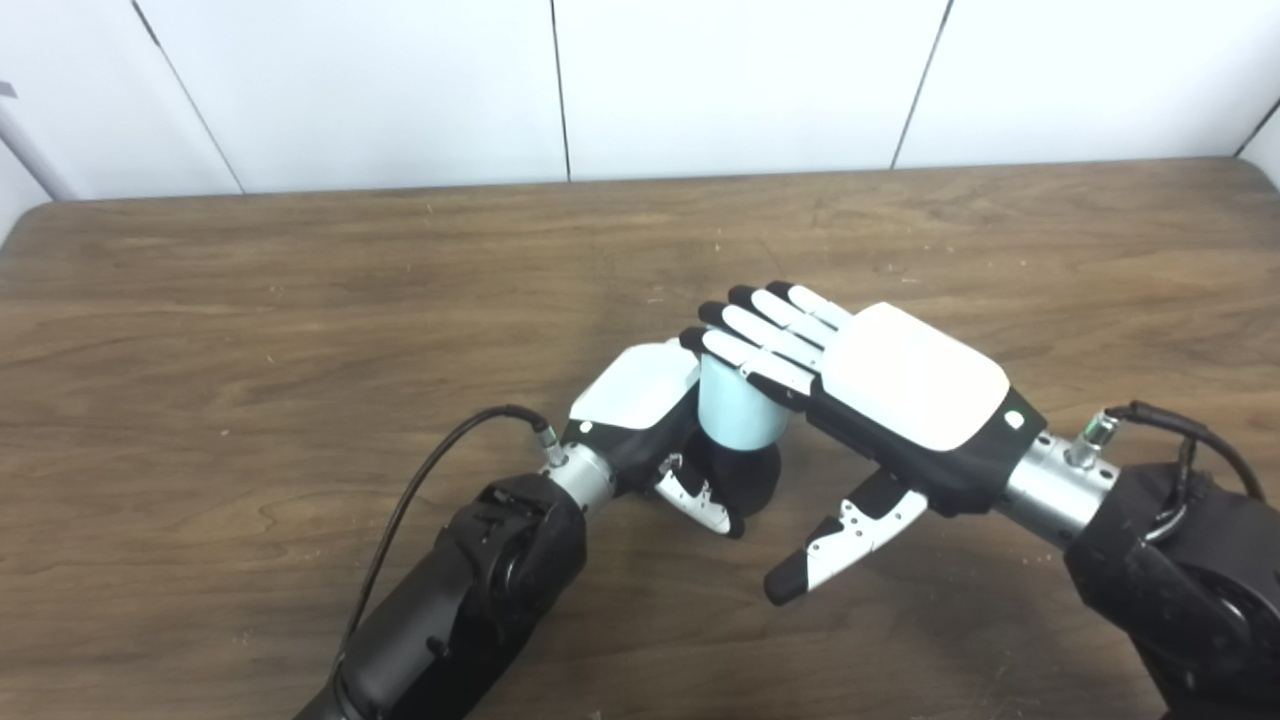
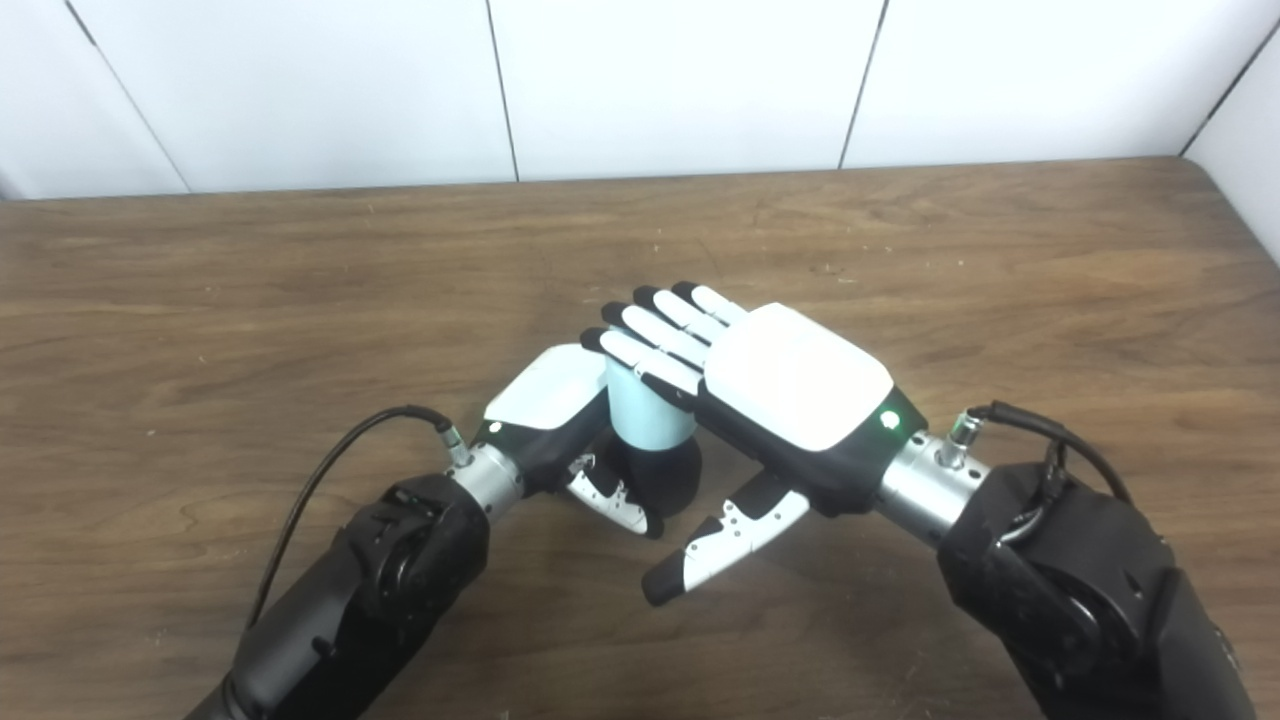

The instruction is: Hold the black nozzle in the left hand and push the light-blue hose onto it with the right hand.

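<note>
The light-blue hose (image 1: pixel 738 410) stands on the black nozzle (image 1: pixel 745 478), which the left hand (image 1: pixel 655 420) grips. The right hand (image 1: pixel 880 385) lies flat on the hose, fingers spread, above the wooden table (image 1: pixel 250 330).

1. A wooden table (image 1: pixel 250 300) of dark brown grain fills most of both views, with rounded far corners.
2. Small pale specks and crumbs lie scattered over the table's top.
3. Behind the table's far edge stands a white wall (image 1: pixel 740 80) of flat panels.
4. Thin dark seams (image 1: pixel 560 90) split the wall into panels; they lean outward to either side of the table's middle.
5. Light falls evenly, giving a soft sheen on the table's far part.
</note>
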### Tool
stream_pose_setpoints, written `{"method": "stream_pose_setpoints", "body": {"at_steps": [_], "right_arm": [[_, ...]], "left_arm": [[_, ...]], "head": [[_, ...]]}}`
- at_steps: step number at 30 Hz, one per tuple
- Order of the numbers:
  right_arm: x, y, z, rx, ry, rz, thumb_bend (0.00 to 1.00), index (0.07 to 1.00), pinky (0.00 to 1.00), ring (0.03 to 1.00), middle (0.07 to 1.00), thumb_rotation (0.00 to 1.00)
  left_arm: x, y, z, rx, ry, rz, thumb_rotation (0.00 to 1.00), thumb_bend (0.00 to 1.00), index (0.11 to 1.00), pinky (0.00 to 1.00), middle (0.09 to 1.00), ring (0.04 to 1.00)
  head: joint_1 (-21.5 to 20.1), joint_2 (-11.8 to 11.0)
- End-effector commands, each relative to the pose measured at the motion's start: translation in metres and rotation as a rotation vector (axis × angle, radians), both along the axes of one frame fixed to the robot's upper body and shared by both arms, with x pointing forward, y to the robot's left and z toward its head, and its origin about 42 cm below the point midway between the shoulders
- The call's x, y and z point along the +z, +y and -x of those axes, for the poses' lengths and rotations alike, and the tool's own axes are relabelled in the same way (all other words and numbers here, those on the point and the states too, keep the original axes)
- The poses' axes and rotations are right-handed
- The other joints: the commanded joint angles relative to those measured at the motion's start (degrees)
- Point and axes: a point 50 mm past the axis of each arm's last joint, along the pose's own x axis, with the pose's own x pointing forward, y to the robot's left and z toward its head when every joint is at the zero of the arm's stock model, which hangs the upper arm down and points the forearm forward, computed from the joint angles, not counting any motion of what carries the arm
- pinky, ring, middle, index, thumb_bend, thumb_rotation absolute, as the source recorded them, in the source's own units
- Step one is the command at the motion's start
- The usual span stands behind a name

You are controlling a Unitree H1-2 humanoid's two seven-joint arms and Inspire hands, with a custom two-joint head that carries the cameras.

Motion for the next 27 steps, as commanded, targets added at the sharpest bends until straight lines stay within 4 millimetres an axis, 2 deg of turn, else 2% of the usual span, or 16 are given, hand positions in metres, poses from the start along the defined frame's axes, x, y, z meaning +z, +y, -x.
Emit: {"method": "stream_pose_setpoints", "body": {"at_steps": [1,27], "right_arm": [[-0.0253,0.0005,0.0040,0.040,0.189,0.123,0.72,0.963,1.00,1.000,0.989,1.00],[-0.0310,0.0014,0.0113,0.041,0.203,0.154,0.71,0.957,1.00,1.000,0.990,1.00]], "left_arm": [[-0.0559,0.0167,0.0193,-0.011,0.281,-0.179,0.00,0.52,0.446,1.00,0.528,0.733],[-0.0564,0.0166,0.0188,-0.015,0.285,-0.185,0.00,0.52,0.453,1.00,0.518,0.736]], "head": [[0.0,-0.1],[0.0,0.3]]}}
